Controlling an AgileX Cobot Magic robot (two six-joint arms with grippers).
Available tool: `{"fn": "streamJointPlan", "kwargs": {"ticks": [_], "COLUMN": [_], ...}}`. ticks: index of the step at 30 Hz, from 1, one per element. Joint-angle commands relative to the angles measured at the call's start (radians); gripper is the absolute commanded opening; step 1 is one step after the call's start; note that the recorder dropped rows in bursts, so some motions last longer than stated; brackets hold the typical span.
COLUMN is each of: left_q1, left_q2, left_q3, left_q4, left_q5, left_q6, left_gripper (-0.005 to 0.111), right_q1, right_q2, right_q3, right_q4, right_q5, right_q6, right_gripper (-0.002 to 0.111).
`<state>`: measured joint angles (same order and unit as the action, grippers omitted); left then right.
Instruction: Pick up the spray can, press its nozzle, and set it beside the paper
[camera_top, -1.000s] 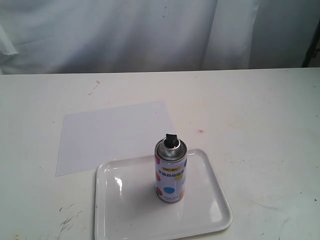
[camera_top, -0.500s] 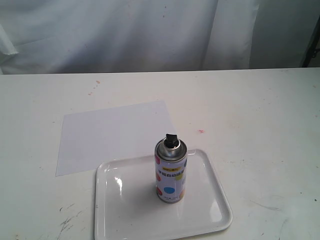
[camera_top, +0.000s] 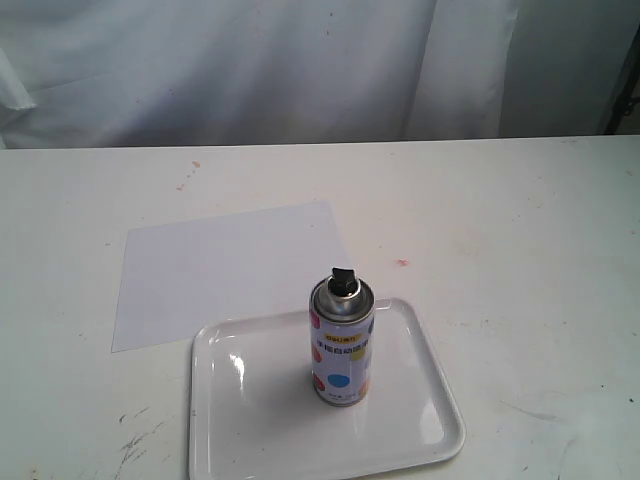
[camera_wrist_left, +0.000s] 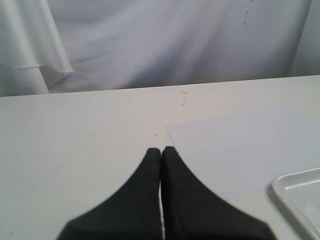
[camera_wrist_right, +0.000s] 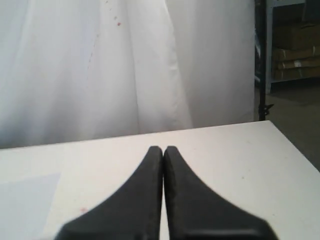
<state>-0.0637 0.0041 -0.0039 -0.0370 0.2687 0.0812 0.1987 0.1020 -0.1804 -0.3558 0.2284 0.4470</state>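
Observation:
The spray can, white with coloured dots and a silver top, stands upright on the glossy white tray. Its black nozzle tops the dome. The paper lies flat behind the tray, its near edge tucked under the tray's rim; the left wrist view also shows the paper and a corner of the tray. My left gripper is shut with nothing in it, over bare table. My right gripper is shut and empty too. Neither gripper appears in the exterior view.
A white curtain hangs behind the table's far edge. Small red marks dot the tabletop, with dark scuffs at the front left. The right wrist view shows the table's right edge and shelving beyond.

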Motion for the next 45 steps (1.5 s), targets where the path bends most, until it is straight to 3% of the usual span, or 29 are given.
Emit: {"fn": "streamJointPlan", "kwargs": {"ticks": [1, 13, 20, 27, 45], "left_q1": [-0.006, -0.006, -0.006, -0.006, -0.006], "left_q2": [-0.004, -0.004, -0.004, -0.004, -0.004], "left_q3": [0.004, 0.004, 0.004, 0.004, 0.004], "left_q4": [-0.002, -0.002, -0.002, -0.002, -0.002], "left_q5": [-0.003, -0.003, -0.003, -0.003, -0.003], "left_q6": [0.002, 0.004, 0.004, 0.004, 0.004], "left_gripper": [0.000, 0.000, 0.000, 0.000, 0.000], "right_q1": [-0.006, -0.012, -0.111, -0.112, -0.112], "right_q2": [-0.005, -0.015, -0.091, -0.102, -0.102], "right_q3": [0.031, 0.153, 0.180, 0.180, 0.180], "right_q4": [0.404, 0.416, 0.416, 0.381, 0.371], "right_q5": [0.007, -0.022, -0.014, 0.095, 0.118], "right_q6": [-0.510, -0.499, -0.489, -0.493, -0.493], "right_gripper": [0.000, 0.000, 0.000, 0.000, 0.000]}}
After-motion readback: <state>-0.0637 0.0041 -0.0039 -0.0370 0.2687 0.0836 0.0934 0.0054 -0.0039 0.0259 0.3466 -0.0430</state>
